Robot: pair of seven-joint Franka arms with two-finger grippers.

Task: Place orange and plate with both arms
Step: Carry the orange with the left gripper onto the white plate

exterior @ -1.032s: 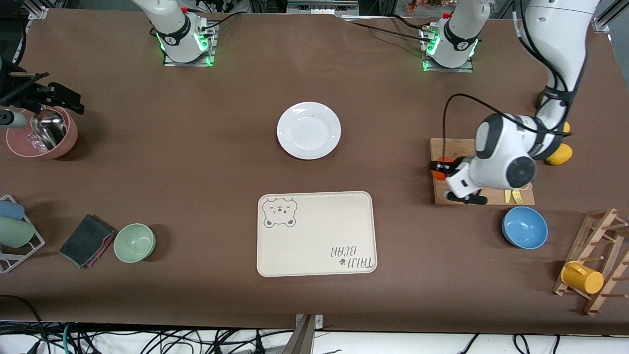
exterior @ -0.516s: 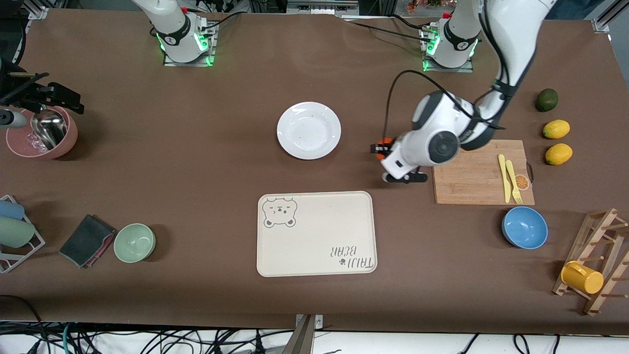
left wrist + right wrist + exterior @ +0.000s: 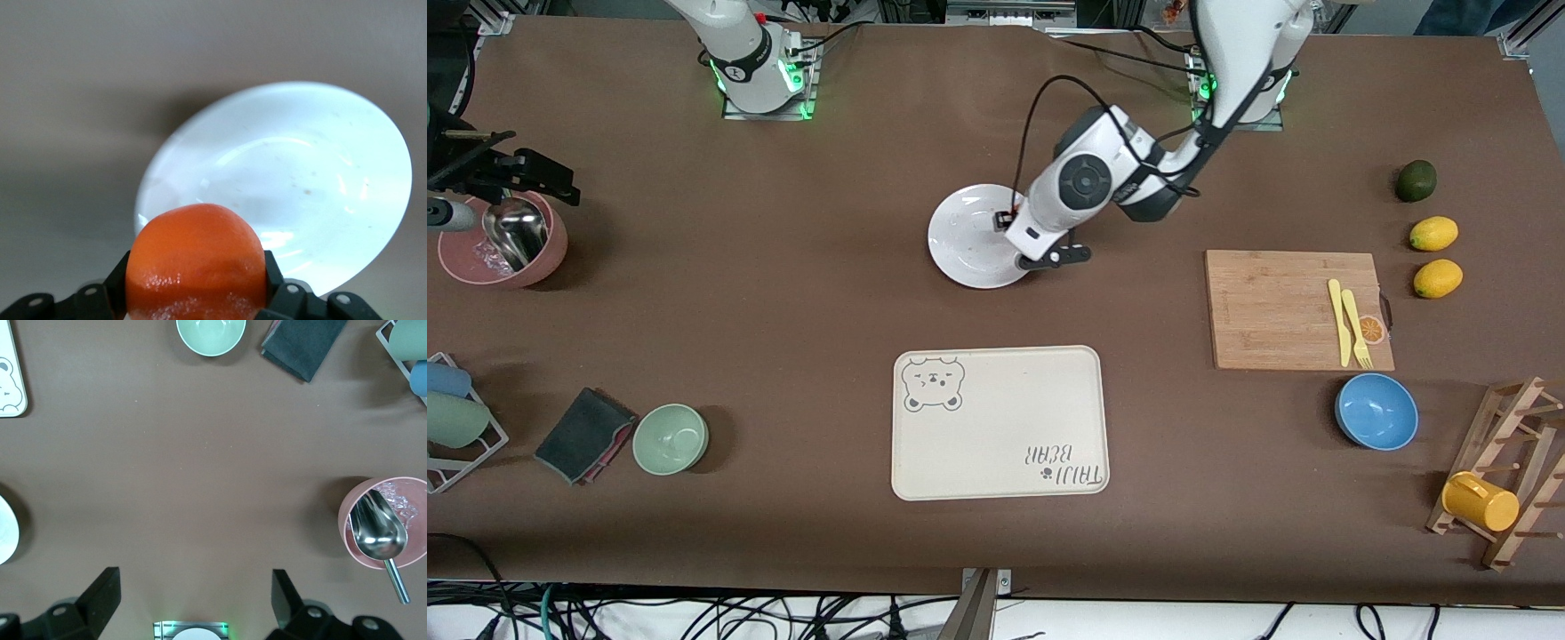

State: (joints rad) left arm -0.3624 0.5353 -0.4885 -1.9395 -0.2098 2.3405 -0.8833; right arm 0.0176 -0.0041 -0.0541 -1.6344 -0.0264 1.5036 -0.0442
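Observation:
The orange [image 3: 197, 260] is bright red-orange and sits clamped between the black fingers [image 3: 112, 283] of my left gripper [image 3: 198, 280], which is shut on it. In the front view my left gripper [image 3: 1009, 222] hangs over the rim of the plate [image 3: 969, 236] on the side toward the left arm's end. The plate [image 3: 300, 173] is round, white, glossy and bare, and rests mid-table. Open and holding nothing, my right gripper [image 3: 197, 590] waits high above the table at the right arm's end.
A cream bear tray [image 3: 996, 444] lies nearer the camera than the plate. A wooden board [image 3: 1272, 311] with yellow cutlery, a blue bowl [image 3: 1376, 411], lemons [image 3: 1433, 233] and a mug rack [image 3: 1503, 480] stand toward the left arm's end. A pink bowl [image 3: 551, 253], green bowl [image 3: 671, 437] and cloth [image 3: 583, 434] sit toward the right arm's end.
My left arm has carried the orange from over the wooden board across the table to over the plate's rim. The right arm has not moved.

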